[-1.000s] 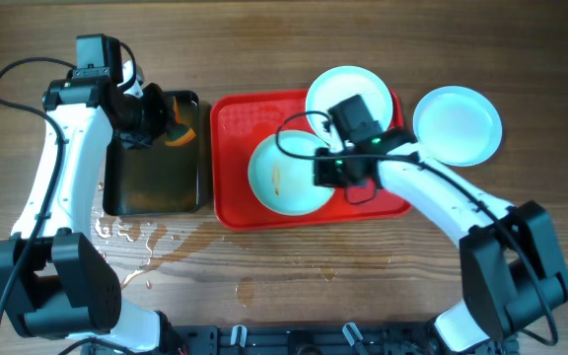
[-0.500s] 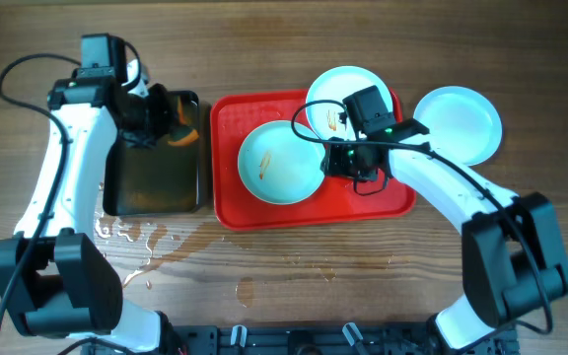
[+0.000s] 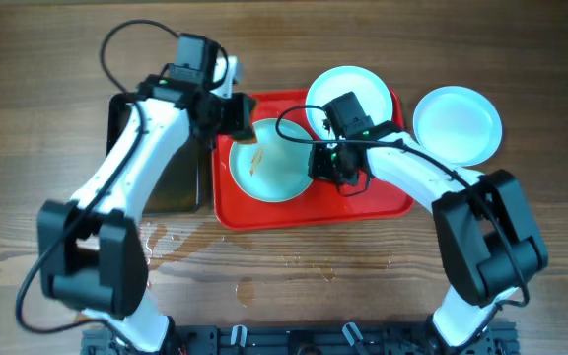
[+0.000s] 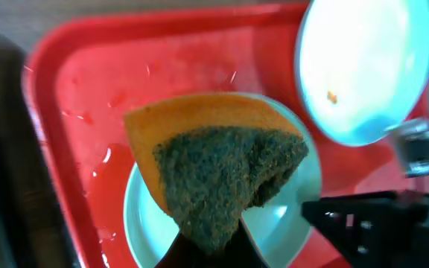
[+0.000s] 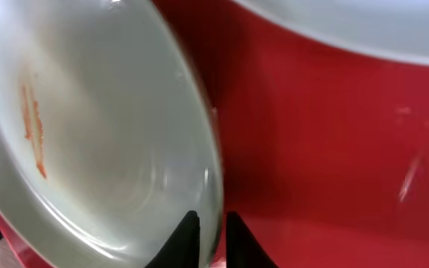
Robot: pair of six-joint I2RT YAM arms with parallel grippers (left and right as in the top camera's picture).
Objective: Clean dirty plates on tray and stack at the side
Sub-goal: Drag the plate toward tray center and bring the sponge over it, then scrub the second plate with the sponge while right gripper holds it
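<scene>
Left gripper (image 4: 208,249) swung over onto tray (image 3: 227,209), clamped on sponge (image 4: 222,175); right gripper (image 5: 208,237) pinching plate (image 3: 276,176) by rim; wiping step starting, next press sponge onto smear (image 5: 33,126)

Both arms are built alike, with long, rounded white links joined by chunky black joint housings. The left arm (image 3: 116,163) has a black boxy block at its wrist, and a thin black cable (image 3: 109,44) loops free beside it. The right arm (image 3: 417,177) has a wrist cable (image 3: 282,123) of the same kind and a small green light (image 3: 335,150). The right tool (image 5: 213,240) ends in two black, tapered fingertips (image 5: 187,237). The left tool (image 4: 208,251) shows only as a dark, blurred shape.
</scene>
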